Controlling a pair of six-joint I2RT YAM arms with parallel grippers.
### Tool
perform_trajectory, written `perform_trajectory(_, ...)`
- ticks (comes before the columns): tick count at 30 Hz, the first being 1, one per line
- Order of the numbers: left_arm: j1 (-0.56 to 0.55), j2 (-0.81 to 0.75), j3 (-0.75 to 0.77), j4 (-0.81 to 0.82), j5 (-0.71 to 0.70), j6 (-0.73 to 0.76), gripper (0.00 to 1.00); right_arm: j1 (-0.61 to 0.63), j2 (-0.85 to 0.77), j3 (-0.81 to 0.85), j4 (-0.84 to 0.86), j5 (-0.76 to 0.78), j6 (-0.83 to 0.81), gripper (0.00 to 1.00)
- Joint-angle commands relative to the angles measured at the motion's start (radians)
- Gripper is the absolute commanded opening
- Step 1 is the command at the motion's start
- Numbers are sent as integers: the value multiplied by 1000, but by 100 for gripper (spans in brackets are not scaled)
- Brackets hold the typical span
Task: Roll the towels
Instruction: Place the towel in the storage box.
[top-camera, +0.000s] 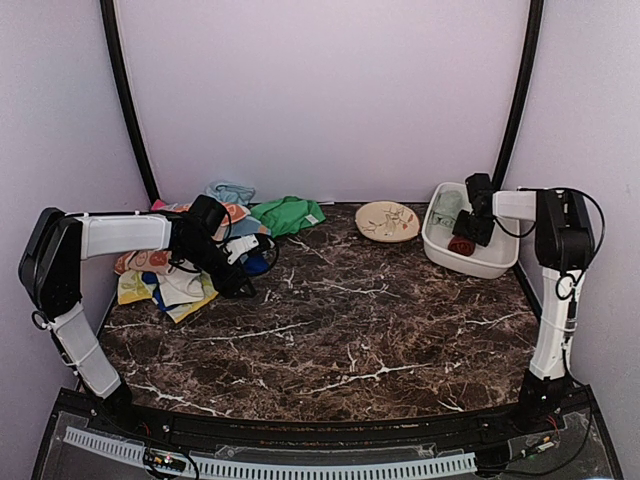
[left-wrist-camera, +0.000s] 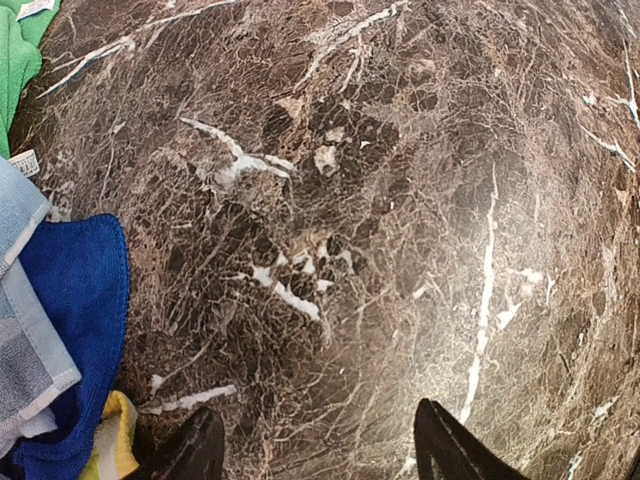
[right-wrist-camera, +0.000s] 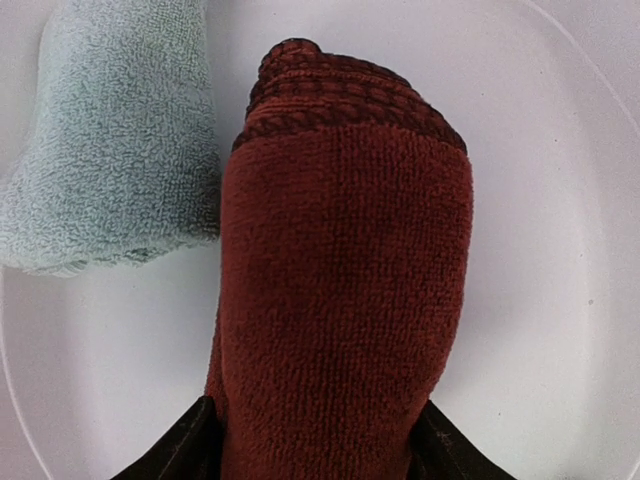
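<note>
A rolled dark maroon towel (right-wrist-camera: 345, 270) lies in the white tub (right-wrist-camera: 560, 250) at the table's back right, beside a pale mint-green towel (right-wrist-camera: 110, 140). My right gripper (right-wrist-camera: 315, 408) hangs over the tub (top-camera: 490, 262), open. Its fingers stand wide on either side of the maroon roll (top-camera: 461, 244) and just meet its flanks without pinching it. My left gripper (left-wrist-camera: 320, 410) is open over bare marble, with nothing between its fingers. It sits at the edge of a pile of loose towels at the left, with a blue towel (left-wrist-camera: 75, 300) close by.
The pile at the back left holds a green towel (top-camera: 288, 214), light blue cloths (top-camera: 232, 192) and yellow and white ones (top-camera: 160, 288). A beige patterned plate (top-camera: 387, 221) lies left of the tub. Dark marble table (top-camera: 340, 320) spreads between the arms.
</note>
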Motion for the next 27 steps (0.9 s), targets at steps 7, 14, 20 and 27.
perform_trajectory(7,5,-36,-12,-10,22,-8,67,-6,-112,-54,-27,-7,-21,68)
perform_trajectory(14,5,-36,-12,-11,22,-13,67,-6,-137,-101,-14,-3,-19,79)
perform_trajectory(20,6,-38,-17,-13,18,-11,67,-6,-189,-134,-47,-5,0,78)
perform_trajectory(27,5,-31,-16,-7,13,-15,67,-4,-295,-232,-36,-61,23,77)
